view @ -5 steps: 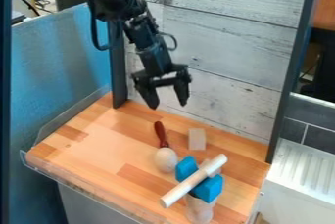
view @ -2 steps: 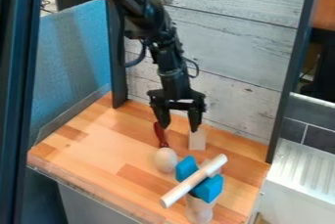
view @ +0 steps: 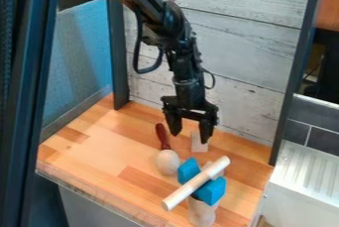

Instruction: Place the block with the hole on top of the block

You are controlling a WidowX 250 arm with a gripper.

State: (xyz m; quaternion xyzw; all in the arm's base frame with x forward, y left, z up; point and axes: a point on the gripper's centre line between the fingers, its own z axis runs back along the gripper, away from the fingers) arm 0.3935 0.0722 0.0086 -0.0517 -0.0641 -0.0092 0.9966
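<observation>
At L of wood worktop [view: 92, 141], a pale wood ball [view: 167, 162] w/ dark red handle [view: 161, 136] lies flat. Next R, the black gripper [view: 191, 138] hangs at the rear, fingers spread apart, one tip overlapping the pale block [view: 199, 147] in view; contact cannot be confirmed. Towards front R, a pale rod [view: 196, 183] lies at a slant across a blue piece [view: 211, 191], nr. a rounded wood piece [view: 201, 213].

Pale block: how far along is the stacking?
Stacking doesn't look started: the pale block sits on the counter with no block on top. In hand: nothing; the claw hangs open near it. Left: grasp and placement; I can't tell which piece has the hole.
</observation>
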